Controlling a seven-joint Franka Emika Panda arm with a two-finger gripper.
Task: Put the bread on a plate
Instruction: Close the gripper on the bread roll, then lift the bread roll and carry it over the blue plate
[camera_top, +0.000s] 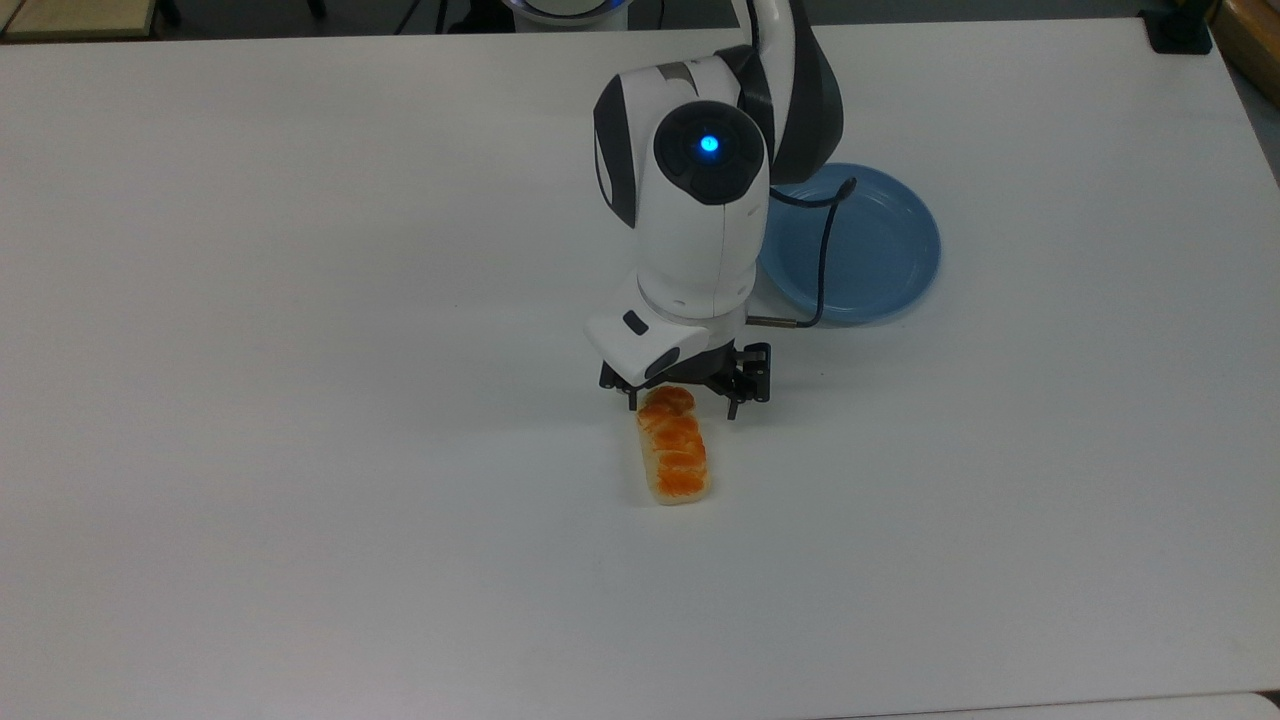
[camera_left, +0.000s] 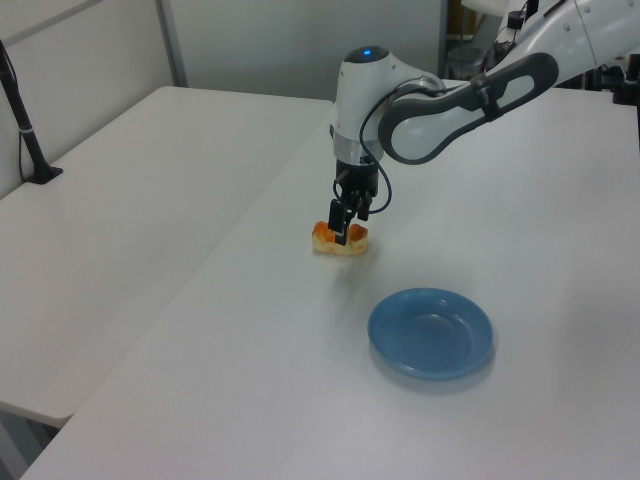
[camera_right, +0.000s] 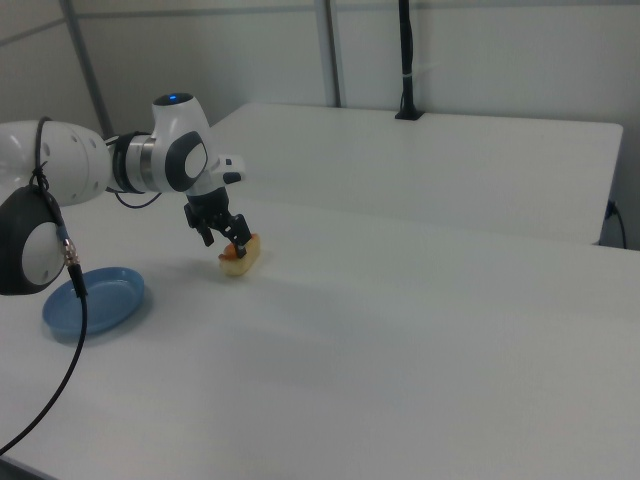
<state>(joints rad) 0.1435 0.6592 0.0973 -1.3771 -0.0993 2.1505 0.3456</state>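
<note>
Bread (camera_top: 674, 455): lying flat on the white tabletop (camera_top: 300, 400), long axis running up-down in the top view, orange top up. Gripper (camera_top: 685, 405): jaws spread wide, holding nothing, straddling the loaf's end nearest the arm (camera_top: 700, 210). Plate (camera_top: 880, 250): light blue, bare, on the tabletop well apart from the bread, toward the top view's upper right, partly behind the arm.

White table (camera_top: 300, 400) — bread (camera_top: 675, 455) and plate (camera_top: 880, 250) lie on it.

On the table (camera_top: 300, 400), the bread (camera_top: 673, 452) lies toward the top view's lower left of the plate (camera_top: 880, 250), well apart.
</note>
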